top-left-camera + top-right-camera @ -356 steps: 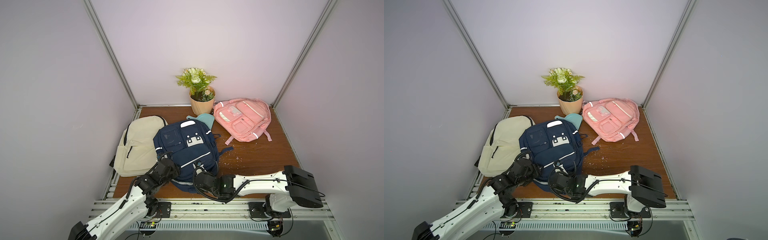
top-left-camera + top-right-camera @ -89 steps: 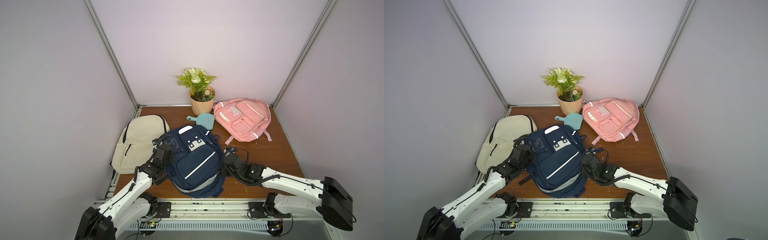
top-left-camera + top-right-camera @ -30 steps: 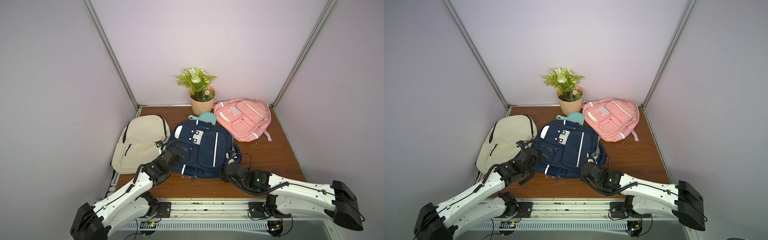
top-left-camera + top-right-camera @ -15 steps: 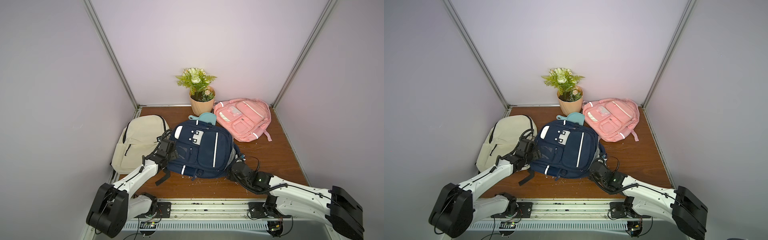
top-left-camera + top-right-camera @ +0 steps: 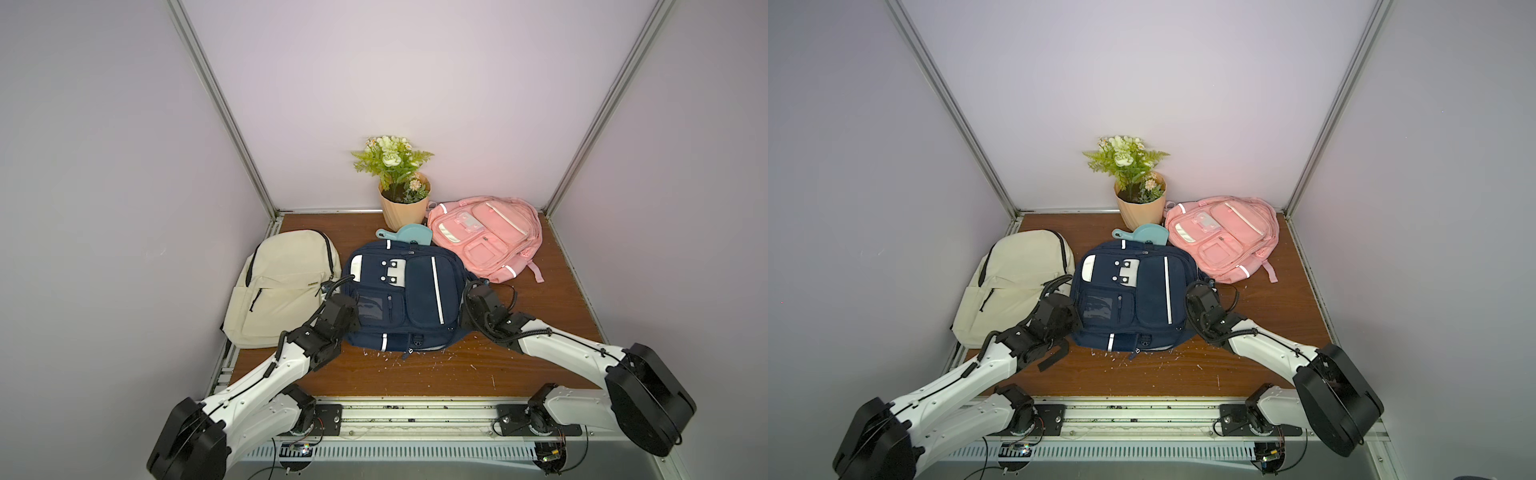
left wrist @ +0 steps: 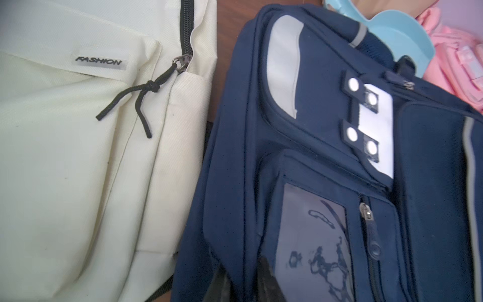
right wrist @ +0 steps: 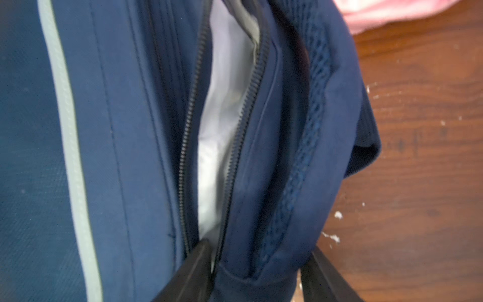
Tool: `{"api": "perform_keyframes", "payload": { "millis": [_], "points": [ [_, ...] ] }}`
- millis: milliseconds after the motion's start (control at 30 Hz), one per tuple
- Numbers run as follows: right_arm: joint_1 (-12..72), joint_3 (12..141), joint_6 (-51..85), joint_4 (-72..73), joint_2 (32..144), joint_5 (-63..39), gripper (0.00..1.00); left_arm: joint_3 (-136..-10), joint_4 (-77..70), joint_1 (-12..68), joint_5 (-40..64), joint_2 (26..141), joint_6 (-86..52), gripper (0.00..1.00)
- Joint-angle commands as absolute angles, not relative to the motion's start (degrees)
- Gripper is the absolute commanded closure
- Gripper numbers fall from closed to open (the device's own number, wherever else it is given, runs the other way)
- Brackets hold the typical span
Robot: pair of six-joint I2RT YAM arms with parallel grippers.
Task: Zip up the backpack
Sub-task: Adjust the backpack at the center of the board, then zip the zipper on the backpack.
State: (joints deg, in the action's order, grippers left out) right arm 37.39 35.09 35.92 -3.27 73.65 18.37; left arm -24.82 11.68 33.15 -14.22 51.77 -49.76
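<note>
The navy backpack point(image 5: 415, 299) lies flat mid-table, front pockets up, in both top views. Its main zipper point(image 7: 188, 146) gapes along the right side, showing white lining point(image 7: 222, 125). My left gripper point(image 6: 245, 282) is at the bag's left edge point(image 5: 1073, 309), shut on a fold of navy fabric beside the clear window pocket point(image 6: 313, 235). My right gripper point(image 7: 258, 274) is at the bag's right edge point(image 5: 467, 305). It stands open astride the rear side of the opening, one finger point(image 7: 193, 272) at the zipper gap, the other outside. No zipper pull shows between its fingers.
A beige backpack point(image 5: 282, 286) lies against the navy bag's left side. A pink backpack point(image 5: 486, 237) lies at back right, with a flowerpot point(image 5: 403, 203) and a light-blue scoop point(image 5: 409, 237) to its left. Pale crumbs point(image 5: 415, 357) dot the wooden table point(image 5: 415, 382).
My left gripper slid toward the front along the bag's left edge and closed on the fabric. My right gripper moved up against the right edge and its jaws narrowed. The backpack turned a little counterclockwise.
</note>
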Motion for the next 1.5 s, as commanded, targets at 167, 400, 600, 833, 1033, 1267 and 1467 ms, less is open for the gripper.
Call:
{"api": "perform_keyframes", "payload": {
  "millis": [167,400,600,833,1033,1267,1467],
  "points": [
    [47.8,36.8,36.3,-5.3,63.1,20.1,0.35,-21.1,8.8,36.1,-10.9,47.4,-59.7,0.89],
    [65.3,32.3,47.3,-6.6,58.9,22.7,0.33,-23.5,9.8,36.2,-11.8,46.6,-58.5,0.9],
    [70.8,30.4,53.6,-1.7,62.3,22.7,0.32,-22.6,9.1,36.2,-11.1,45.8,-59.5,0.92],
    [72.7,28.3,58.2,9.4,68.4,20.4,0.36,-23.2,8.5,36.6,-10.6,45.4,-60.0,0.92],
    [73.5,29.8,57.0,15.2,76.3,19.3,0.4,-23.9,8.6,37.4,-10.8,45.5,-59.9,0.92],
    [73.7,35.6,57.0,11.4,85.5,19.1,0.44,-23.7,9.1,37.7,-11.2,45.1,-60.5,0.92],
    [74.1,42.0,58.8,0.3,91.6,25.6,0.52,-24.1,9.8,37.9,-11.6,44.7,-60.7,0.92]
  ]
}}
